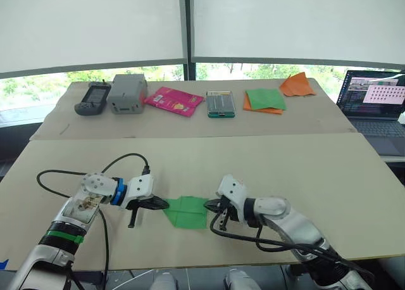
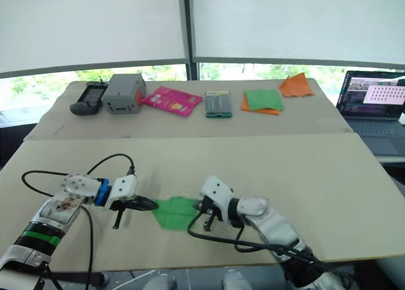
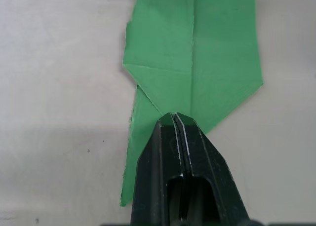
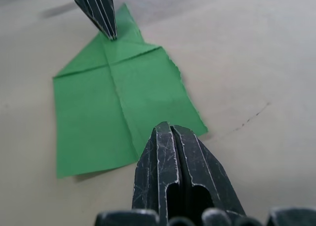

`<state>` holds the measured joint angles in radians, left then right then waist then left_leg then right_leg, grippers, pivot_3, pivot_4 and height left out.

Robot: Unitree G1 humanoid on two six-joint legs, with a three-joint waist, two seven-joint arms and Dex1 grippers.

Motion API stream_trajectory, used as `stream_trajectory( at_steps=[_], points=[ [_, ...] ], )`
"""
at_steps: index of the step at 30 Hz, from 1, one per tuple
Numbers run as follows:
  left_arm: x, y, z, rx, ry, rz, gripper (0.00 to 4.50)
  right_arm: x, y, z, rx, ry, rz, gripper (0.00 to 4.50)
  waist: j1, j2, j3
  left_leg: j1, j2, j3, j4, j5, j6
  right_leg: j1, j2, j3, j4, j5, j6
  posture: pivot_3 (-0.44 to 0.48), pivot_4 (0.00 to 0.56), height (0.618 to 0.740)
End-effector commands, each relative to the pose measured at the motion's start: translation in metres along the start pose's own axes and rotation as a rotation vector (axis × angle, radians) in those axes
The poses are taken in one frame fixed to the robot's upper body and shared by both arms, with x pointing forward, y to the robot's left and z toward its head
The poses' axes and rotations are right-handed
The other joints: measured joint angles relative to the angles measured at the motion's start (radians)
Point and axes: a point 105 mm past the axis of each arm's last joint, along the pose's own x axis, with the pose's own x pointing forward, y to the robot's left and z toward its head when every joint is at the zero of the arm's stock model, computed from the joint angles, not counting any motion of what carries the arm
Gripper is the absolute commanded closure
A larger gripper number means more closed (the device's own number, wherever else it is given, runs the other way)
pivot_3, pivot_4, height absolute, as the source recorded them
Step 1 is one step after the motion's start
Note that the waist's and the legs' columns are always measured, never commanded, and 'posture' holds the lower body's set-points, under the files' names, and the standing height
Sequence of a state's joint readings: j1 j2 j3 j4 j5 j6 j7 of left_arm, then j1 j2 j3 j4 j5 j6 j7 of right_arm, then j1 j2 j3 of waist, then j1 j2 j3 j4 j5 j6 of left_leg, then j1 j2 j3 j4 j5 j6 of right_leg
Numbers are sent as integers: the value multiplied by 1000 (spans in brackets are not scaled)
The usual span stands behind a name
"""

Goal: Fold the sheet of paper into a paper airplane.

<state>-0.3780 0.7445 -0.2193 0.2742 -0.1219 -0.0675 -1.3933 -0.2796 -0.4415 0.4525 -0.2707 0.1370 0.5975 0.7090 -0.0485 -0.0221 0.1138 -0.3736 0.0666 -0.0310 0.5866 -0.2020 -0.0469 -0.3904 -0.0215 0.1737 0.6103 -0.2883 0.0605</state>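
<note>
The thin bright green sheet of paper [image 1: 186, 211] lies flat on the near beige tabletop [image 1: 316, 170], between the two grippers; creases run across it and its left end narrows to a folded point; edges look slightly ragged. Left gripper [image 3: 178, 118]: black fingers pressed together, tip resting on the pointed end of the sheet; whether paper is pinched between them, cannot tell. Right gripper [image 4: 168, 130]: fingers together, tip at the sheet's opposite, square edge, touching or just above it.

Far tabletop, left to right: dark handheld controller [image 1: 92, 99]; grey box [image 1: 127, 93]; pink packet [image 1: 170, 101]; green-rimmed flat case [image 1: 221, 104]; green sheet stacked on an orange sheet [image 1: 264, 100]; crumpled orange paper [image 1: 297, 85]. Open laptop [image 1: 373, 103] at the far right, screen lit.
</note>
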Motion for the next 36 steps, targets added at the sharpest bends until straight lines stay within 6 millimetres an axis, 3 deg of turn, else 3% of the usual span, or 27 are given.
stream_trajectory(
  at_steps=[1, 8, 16, 28, 36],
  points=[
    [3, -3, -6, -11, 29, -15, 4500, 7, 3, -2, -28, 14, 8, 4490, -1, 0, 0, 0, 0, 0, 0, 0, 0, 0, 0, 0, 0, 0, 0, 0, 150, 740],
    [2, -1, -1, -14, 10, -3, 4500, 11, 4, -28, 9, 137, 8, 4490, -4, -2, -2, 2, 0, 0, 0, 0, 0, 1, 0, 0, 0, 0, 0, 0, 150, 740],
    [-2, 1, 40, -139, -176, -37, 4500, 12, 4, -29, 1, 155, 6, 4490, -13, -3, -2, 2, 0, 0, 0, 0, 0, 2, 0, 0, 1, 0, 0, 0, 150, 740],
    [21, -6, 22, -59, -78, -58, 4500, 18, 9, -22, 19, 137, -2, 4490, -23, -3, -2, 2, 0, 0, 0, 0, 0, 2, 0, 0, 1, 0, 0, 0, 150, 740],
    [22, -8, 6, -31, 1, -53, 4500, 19, 8, -19, 21, 138, -3, 4490, -24, -3, -3, 3, 0, -1, -1, 0, 0, 2, 1, 0, 1, 0, 0, 0, 150, 740]
  ],
)
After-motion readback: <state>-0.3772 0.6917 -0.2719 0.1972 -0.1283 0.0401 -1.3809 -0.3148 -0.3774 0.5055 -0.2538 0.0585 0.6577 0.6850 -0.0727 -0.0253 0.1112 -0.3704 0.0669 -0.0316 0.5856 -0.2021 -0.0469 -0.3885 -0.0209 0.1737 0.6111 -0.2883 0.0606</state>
